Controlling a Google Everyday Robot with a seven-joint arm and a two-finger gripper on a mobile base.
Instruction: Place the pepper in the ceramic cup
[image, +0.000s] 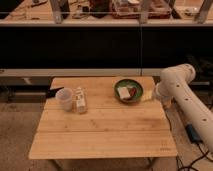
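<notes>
The pepper (133, 93), a small red piece, lies in the dark green bowl (120, 85) at the back right of the wooden table, beside a pale white block (123, 92). The ceramic cup (64, 98), whitish-pink with a wide mouth, stands upright at the back left. My white arm (185, 95) comes in from the right. Its gripper (161, 98) hangs at the table's right edge, just right of the bowl, mostly hidden by the arm. It stands open and holds nothing.
A small white bottle-like container (80, 100) stands right next to the cup. A yellowish piece (146, 96) lies between the bowl and the gripper. The table (100, 135) is light slatted wood; a dark counter runs behind it.
</notes>
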